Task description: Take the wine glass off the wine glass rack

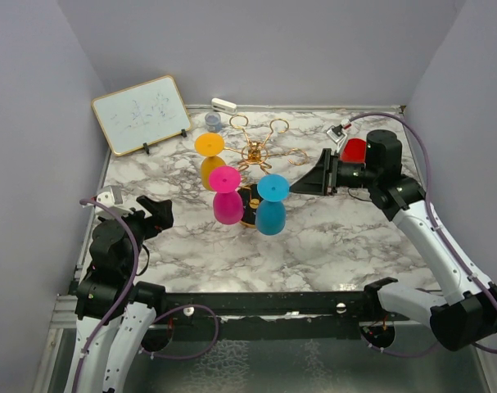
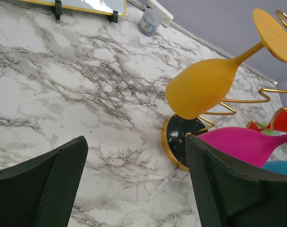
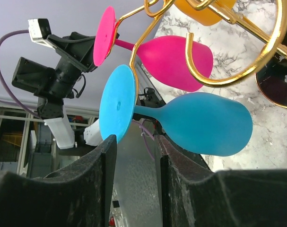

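The gold wire wine glass rack (image 1: 255, 153) stands mid-table on its round black base (image 2: 181, 137). Three plastic wine glasses hang upside down from its arms: yellow (image 1: 210, 155), pink (image 1: 226, 196) and blue (image 1: 271, 205). My right gripper (image 1: 297, 187) is open just right of the blue glass. In the right wrist view the blue glass's foot (image 3: 117, 109) and stem lie just beyond my fingertips (image 3: 110, 142), not gripped. My left gripper (image 1: 158, 211) is open and empty over the table left of the rack; in its wrist view the yellow glass (image 2: 204, 87) hangs ahead.
A small whiteboard (image 1: 142, 113) leans at the back left, with a small grey cup (image 1: 213, 122) and a white object (image 1: 223, 104) by the back wall. A red object (image 1: 353, 150) sits behind my right wrist. Walls close in both sides.
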Action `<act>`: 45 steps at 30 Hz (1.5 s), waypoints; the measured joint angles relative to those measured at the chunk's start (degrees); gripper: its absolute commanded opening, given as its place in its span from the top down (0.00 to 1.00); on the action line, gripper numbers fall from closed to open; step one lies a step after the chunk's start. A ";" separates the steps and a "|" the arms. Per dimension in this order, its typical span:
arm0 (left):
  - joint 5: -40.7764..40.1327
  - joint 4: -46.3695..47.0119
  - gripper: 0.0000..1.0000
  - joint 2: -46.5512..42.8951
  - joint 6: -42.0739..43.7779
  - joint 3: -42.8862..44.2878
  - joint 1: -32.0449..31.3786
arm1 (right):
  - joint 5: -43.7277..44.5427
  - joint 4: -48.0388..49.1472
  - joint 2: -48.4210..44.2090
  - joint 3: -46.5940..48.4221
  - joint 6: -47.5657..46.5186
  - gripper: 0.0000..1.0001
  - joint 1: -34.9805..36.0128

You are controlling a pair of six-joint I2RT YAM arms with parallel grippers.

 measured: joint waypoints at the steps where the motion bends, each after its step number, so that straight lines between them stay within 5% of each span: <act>1: 0.00 0.00 0.14 0.00 0.00 0.00 0.00 | 0.22 -0.02 0.35 0.09 0.00 0.63 0.48; 15: 0.00 0.00 0.14 -0.11 0.00 0.00 0.00 | 2.95 1.20 3.39 3.10 0.02 0.68 4.94; 30: 0.00 0.00 0.14 -0.31 0.00 0.00 0.00 | 4.13 1.44 4.83 3.74 1.03 0.98 6.43; 45: -0.02 0.00 0.14 -0.46 0.00 0.00 0.00 | 5.46 0.81 4.33 7.52 2.86 0.99 6.69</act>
